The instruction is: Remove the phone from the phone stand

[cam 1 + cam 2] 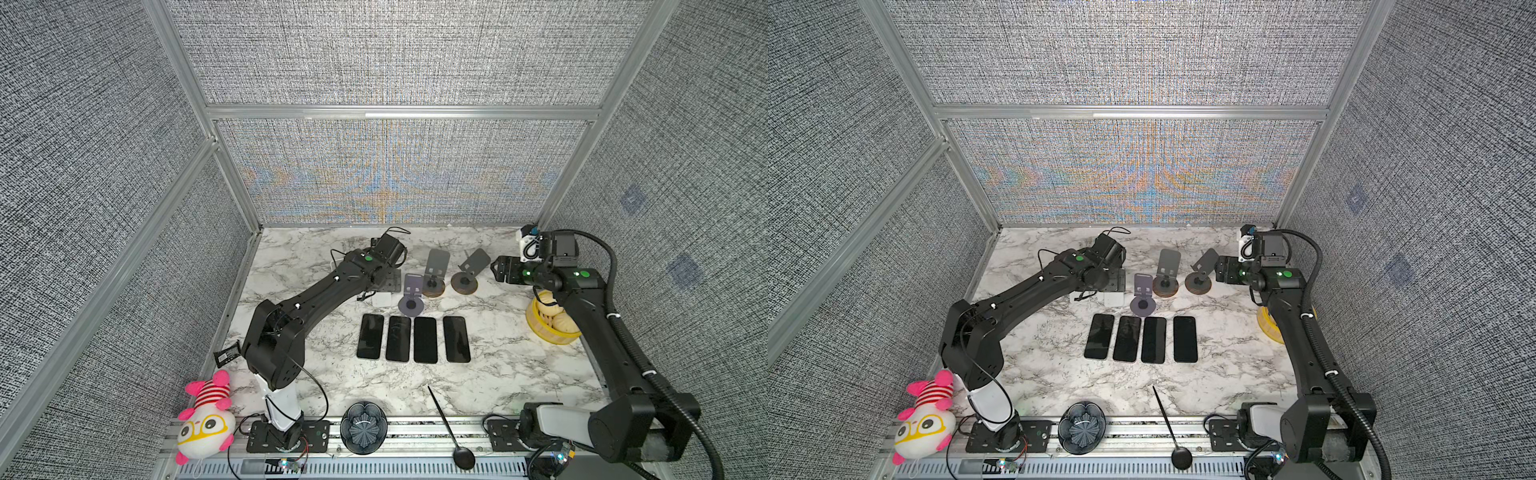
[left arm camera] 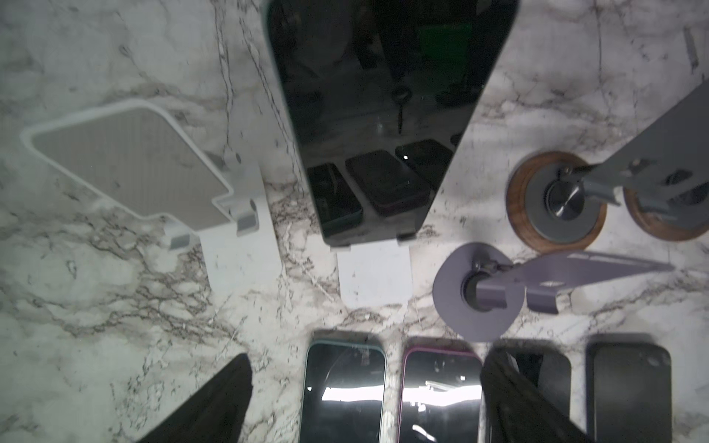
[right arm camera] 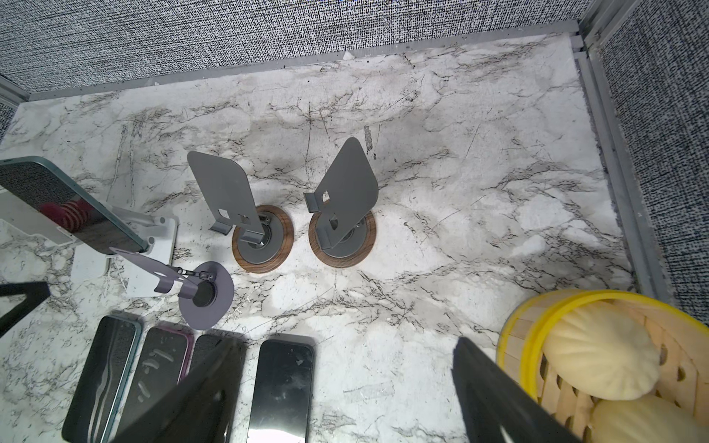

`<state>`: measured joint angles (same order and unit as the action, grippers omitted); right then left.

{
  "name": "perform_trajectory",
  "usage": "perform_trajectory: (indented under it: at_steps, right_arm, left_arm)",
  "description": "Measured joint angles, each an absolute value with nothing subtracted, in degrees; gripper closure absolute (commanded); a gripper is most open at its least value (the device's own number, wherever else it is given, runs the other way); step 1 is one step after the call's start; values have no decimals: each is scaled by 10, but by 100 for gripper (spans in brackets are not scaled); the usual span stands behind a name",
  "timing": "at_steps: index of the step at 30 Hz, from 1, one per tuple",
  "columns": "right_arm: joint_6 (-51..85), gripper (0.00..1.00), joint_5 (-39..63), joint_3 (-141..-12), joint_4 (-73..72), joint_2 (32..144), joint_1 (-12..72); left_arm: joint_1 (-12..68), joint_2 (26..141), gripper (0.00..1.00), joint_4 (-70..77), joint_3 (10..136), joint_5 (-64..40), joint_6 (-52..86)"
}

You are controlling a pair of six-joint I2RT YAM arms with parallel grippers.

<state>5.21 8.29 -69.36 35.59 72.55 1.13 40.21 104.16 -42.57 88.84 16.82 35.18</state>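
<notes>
The phone, a thin slab with a glossy black screen and a teal rim, leans on the white phone stand, its lower edge seated on the stand's small lip. In both top views it is hidden beneath the left arm's wrist. The left gripper hangs just in front of it, jaws spread wide with nothing between them. The right gripper, near the grey stands, also has its jaws spread and empty. Beside the occupied stand is a second white stand, empty, with a rounded-rectangle cradle faced in a finely ribbed grey pad. The grey stands are two bent sheet-metal plates on round bases ringed with wood grain. A purple stand of similar form sits on a plain flat disc. Four phones lie flat and screen-up in a close row in front of the stands, one rimmed teal and one magenta. A yellow-rimmed slatted steamer basket holds pale pleated buns. At the front rail are a pink-and-white plush toy, a dark ribbed bowl and a black spoon. A small black label card carries print too small to read. The desk is white marble pattern with grey veining, scuffed in places. The walls are grey woven fabric panels in aluminium framing.
</notes>
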Motion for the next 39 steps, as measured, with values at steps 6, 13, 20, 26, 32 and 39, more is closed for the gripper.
perform_trajectory:
  at_steps: [6, 13, 20, 26, 32, 39]
  right_arm:
    - [52, 13, 81, -694, 357, 724, 11]
    - [51, 12, 79, -697, 358, 725, 11]
    - [50, 13, 79, -697, 359, 725, 11]
    - [49, 13, 78, -697, 360, 726, 11]
    - [48, 13, 78, -697, 360, 728, 11]
    - [47, 13, 78, -697, 360, 728, 11]
  left_arm:
    - [407, 1081, 2, -380, 914, 225, 351]
    - [407, 1127, 2, -369, 953, 272, 340]
    - [405, 1157, 2, -341, 965, 296, 324]
    - [396, 1182, 1, -338, 983, 288, 319]
    - [390, 1189, 2, -332, 983, 284, 319]
    - [389, 1191, 9, -331, 977, 278, 326]
